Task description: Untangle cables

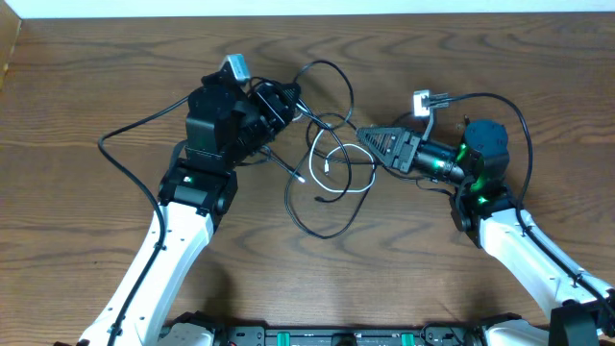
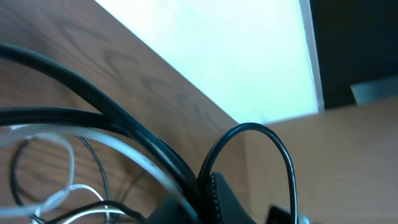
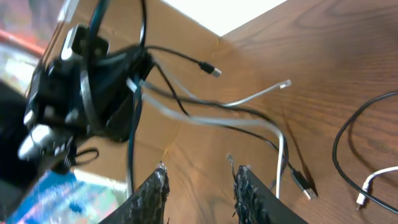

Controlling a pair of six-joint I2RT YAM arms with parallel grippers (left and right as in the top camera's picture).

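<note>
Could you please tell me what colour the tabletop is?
The tabletop is brown with wood grain, best seen in the overhead view.

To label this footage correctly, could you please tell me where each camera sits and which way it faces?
Overhead: above the table, facing straight down on the cables, left gripper and right gripper.
Left wrist: low, facing along close-up cables; one own finger shows.
Right wrist: facing the left gripper clutching cables; own open fingers below.
Shared: overhead and right wrist both show the left gripper.
</note>
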